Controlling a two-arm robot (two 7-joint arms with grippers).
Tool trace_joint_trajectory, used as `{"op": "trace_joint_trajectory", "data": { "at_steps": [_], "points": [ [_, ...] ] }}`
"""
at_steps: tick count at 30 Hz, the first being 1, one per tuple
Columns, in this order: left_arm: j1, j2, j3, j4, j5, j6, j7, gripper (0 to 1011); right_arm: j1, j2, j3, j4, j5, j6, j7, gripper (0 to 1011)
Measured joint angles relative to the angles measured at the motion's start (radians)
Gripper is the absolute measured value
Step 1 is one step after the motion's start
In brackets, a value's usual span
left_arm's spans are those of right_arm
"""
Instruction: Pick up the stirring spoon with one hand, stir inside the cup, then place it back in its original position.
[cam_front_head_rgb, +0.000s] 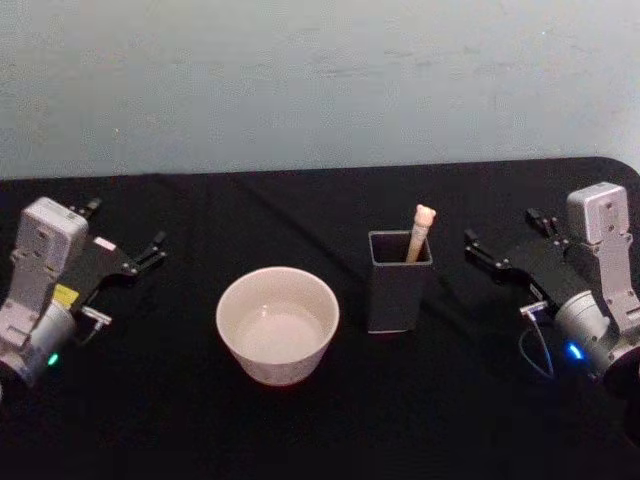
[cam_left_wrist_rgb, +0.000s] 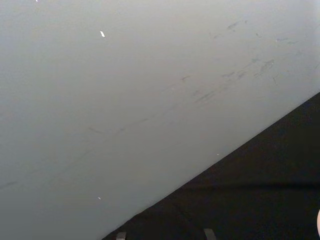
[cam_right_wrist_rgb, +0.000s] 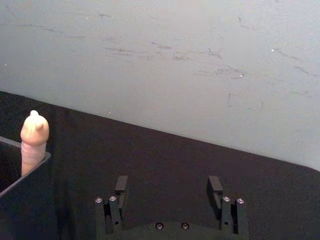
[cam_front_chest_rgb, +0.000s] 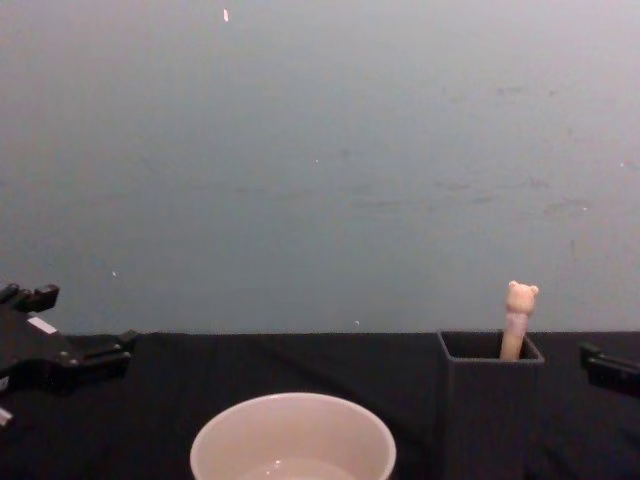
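Right pincer sits open just right of the holder; reach left, pinch the spoon under the bear head, lift straight. Left pincer open, parked left of the cup.

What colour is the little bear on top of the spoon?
The bear head on the stirring spoon is cream-beige, clearest in the chest view.

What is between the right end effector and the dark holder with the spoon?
Nothing: in the head view, just bare black tablecloth separates the right end effector from the holder.
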Motion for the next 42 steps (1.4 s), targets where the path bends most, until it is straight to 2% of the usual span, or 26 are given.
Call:
{"op": "trace_joint_trajectory", "data": {
  "at_steps": [42],
  "points": [
    [0.000, 0.000, 0.000, 0.000, 0.000, 0.000, 0.000, 1001, 0.000, 0.000, 0.000, 0.000, 0.000, 0.000, 0.000, 1000]
  ]
}}
